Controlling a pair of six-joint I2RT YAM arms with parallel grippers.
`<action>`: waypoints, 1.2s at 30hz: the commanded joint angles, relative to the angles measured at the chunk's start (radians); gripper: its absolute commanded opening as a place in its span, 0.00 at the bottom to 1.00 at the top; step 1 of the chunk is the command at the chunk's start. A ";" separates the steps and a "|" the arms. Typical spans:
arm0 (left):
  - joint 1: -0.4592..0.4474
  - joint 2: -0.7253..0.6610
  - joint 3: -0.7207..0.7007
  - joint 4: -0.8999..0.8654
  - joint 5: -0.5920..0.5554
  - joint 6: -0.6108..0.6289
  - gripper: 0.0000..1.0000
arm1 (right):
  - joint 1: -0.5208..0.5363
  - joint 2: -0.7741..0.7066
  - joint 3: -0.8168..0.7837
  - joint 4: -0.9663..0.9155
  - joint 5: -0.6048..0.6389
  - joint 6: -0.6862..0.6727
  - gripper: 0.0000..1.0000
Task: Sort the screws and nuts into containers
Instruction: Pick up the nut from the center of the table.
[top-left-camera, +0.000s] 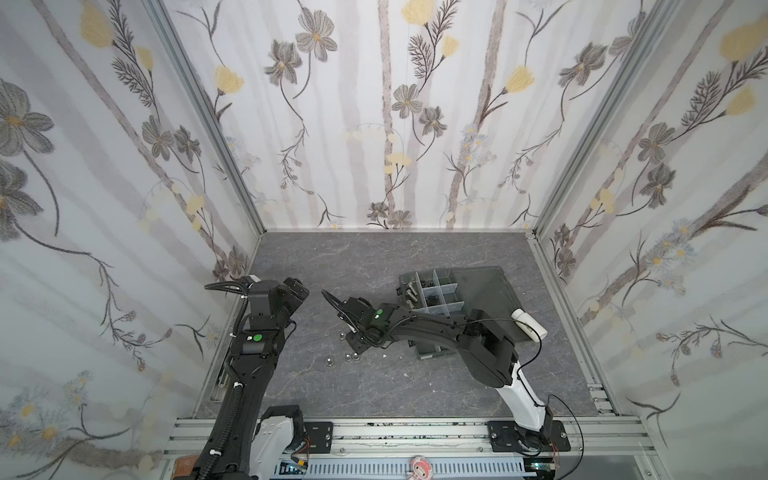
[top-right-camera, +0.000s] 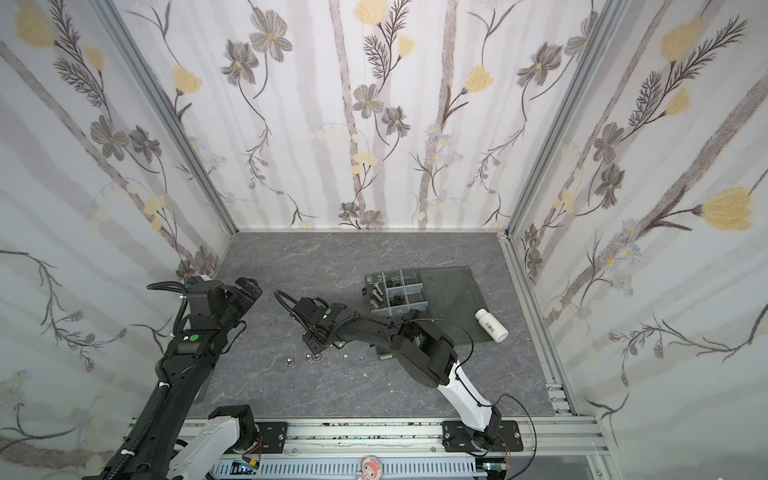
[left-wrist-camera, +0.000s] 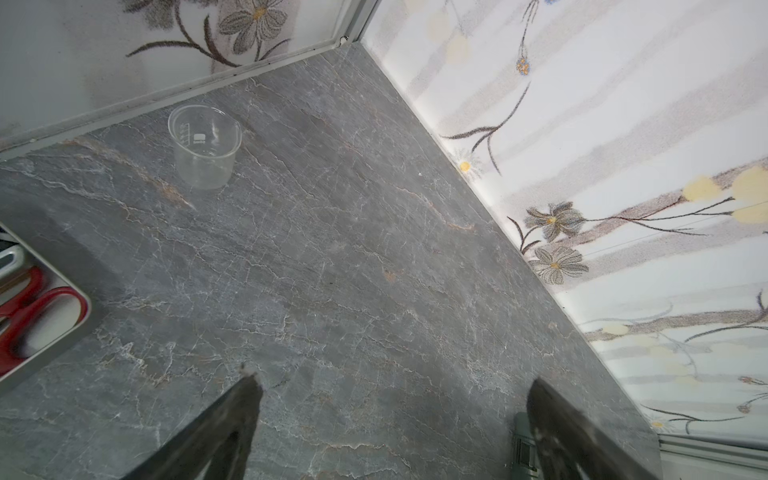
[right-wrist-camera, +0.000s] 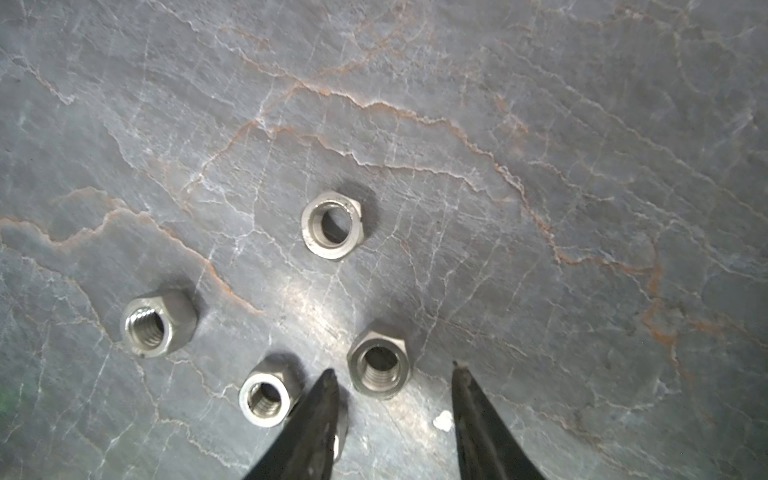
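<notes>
Several shiny silver nuts lie loose on the slate table, seen in the right wrist view and in both top views (top-left-camera: 347, 357) (top-right-camera: 308, 358). My right gripper (right-wrist-camera: 394, 370) (top-left-camera: 354, 340) points down over them, open, its fingertips (right-wrist-camera: 330, 374) either side of one nut (right-wrist-camera: 379, 370) without touching it. Four other nuts (right-wrist-camera: 332, 224) (right-wrist-camera: 158, 323) (right-wrist-camera: 268, 394) lie beyond and beside it. The containers (top-left-camera: 444, 287) (top-right-camera: 409, 287) stand at the back right; one holds the screws (top-left-camera: 411, 293), another black nuts (top-left-camera: 432, 300). My left gripper (left-wrist-camera: 395, 378) (top-left-camera: 297, 291) hangs open and empty at the left.
The box's flat lid (top-left-camera: 486, 291) lies open to the right, with a white bottle (top-left-camera: 530, 326) on its near corner. A clear cup (left-wrist-camera: 205, 145) and a tray (left-wrist-camera: 85, 320) with red scissors (left-wrist-camera: 25, 316) sit by the left wall. A white speck (right-wrist-camera: 444, 420) lies by my right fingers.
</notes>
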 joint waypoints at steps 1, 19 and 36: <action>0.003 0.001 -0.004 0.032 0.004 -0.011 1.00 | 0.003 0.010 0.007 -0.013 0.021 -0.013 0.47; 0.003 0.004 -0.004 0.039 0.021 -0.004 1.00 | 0.001 0.048 0.011 -0.014 0.021 -0.019 0.46; 0.003 0.004 0.000 0.037 0.020 0.001 1.00 | 0.001 0.071 0.045 -0.033 0.023 -0.027 0.24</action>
